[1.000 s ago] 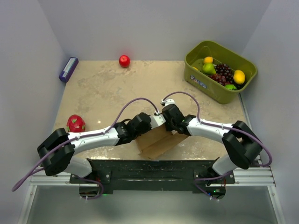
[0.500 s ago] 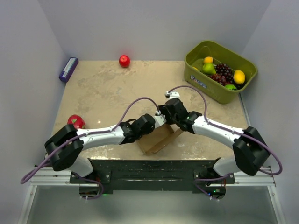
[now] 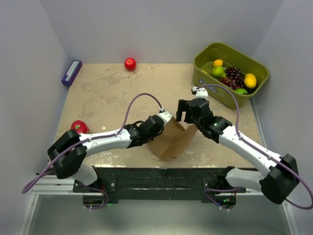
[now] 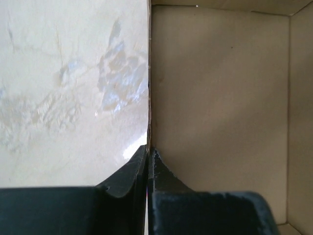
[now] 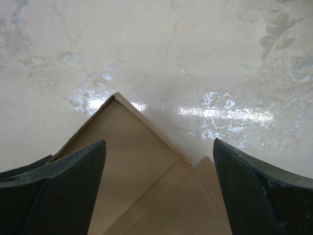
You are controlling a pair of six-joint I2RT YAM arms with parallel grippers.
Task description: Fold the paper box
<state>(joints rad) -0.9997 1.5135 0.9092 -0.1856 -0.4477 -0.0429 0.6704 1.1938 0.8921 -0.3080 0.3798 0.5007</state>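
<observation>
A pale marbled bench (image 3: 102, 95) seen from above, with two white-and-black robot arms reaching in from its near edge. At 2 o'clock sits an olive-green bin (image 3: 211, 90) holding grapes and yellow and green fruit. The paper box (image 3: 172, 143) – plain brown card, partly folded, with at least one wall standing up – rests near 6 o'clock, a little right of centre, between the two arms. The left hand (image 4: 148, 164) comes at it from 9 o'clock, and its fingers are pinched tight on the thin top edge of an upright wall. The right hand (image 5: 159, 149) hangs over the box's 1 o'clock corner with its fingers spread wide, gripping nothing. A red spiky fruit (image 3: 78, 126) lies at 8 o'clock, half hidden by the left arm; a purple block (image 3: 71, 72) lies at 10 o'clock; a small red apple (image 3: 130, 63) lies at 12 o'clock.
</observation>
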